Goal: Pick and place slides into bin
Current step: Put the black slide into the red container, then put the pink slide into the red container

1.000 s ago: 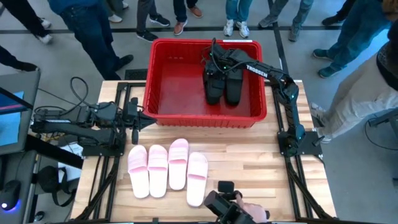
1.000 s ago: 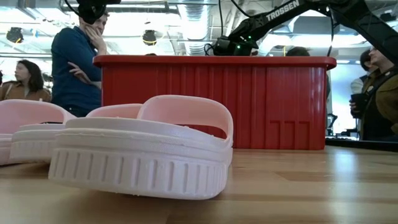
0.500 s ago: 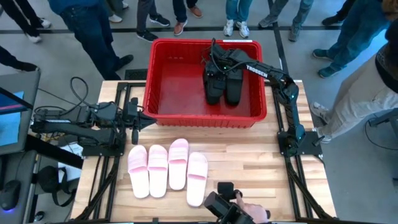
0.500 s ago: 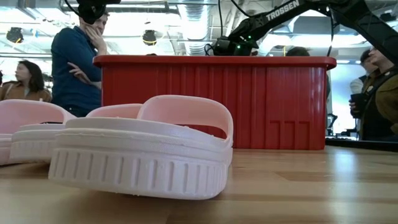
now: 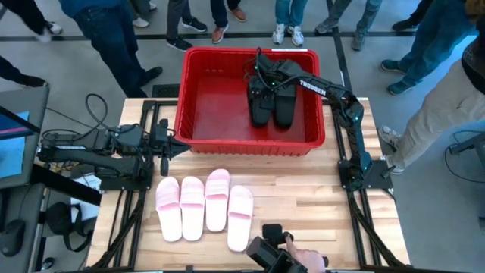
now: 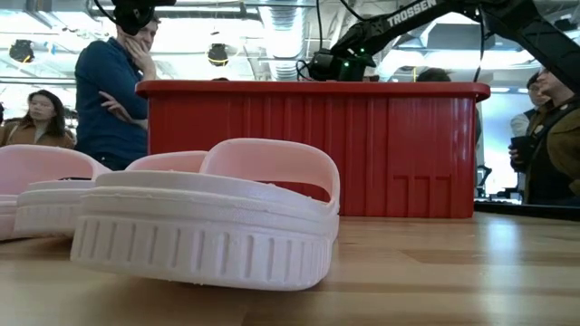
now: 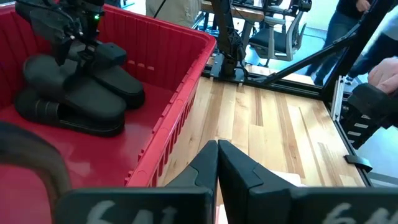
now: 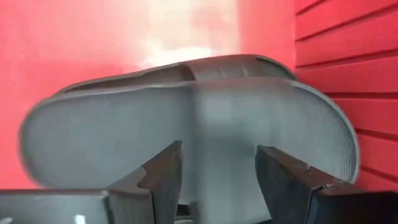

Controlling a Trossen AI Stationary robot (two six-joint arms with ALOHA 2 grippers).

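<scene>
Red bin [image 5: 198, 114] is set at the far edge of the wooden table [image 5: 303, 197], between the two arms. Black slides [image 5: 273, 102] are piled in the bin's right half, near the right wall; exact count cannot be told from above, at least two are seen in the left wrist view [image 7: 81, 93]. Four pink slides [image 5: 204, 205] are lined up side by side on the table, just in front of the bin, apart from it. In the low view the nearest pink slide [image 6: 204, 217] is seen up close, with the bin's ribbed wall [image 6: 308, 149] behind it.

The right gripper [image 5: 261, 76] is reached over the far right part of the bin, above the black pile. In its wrist view the fingers [image 8: 165, 174] are about half open, with a black slide seen in the gap just beyond them; nothing is gripped, contact cannot be told.

The left gripper [image 5: 180, 144] is parked at the table's left side, just beside the bin's near-left corner. Its fingers [image 7: 202, 165] are pressed together, nothing held.

People are seen standing around the table; a hand with a dark device [image 5: 284, 254] is seen at the near edge.
</scene>
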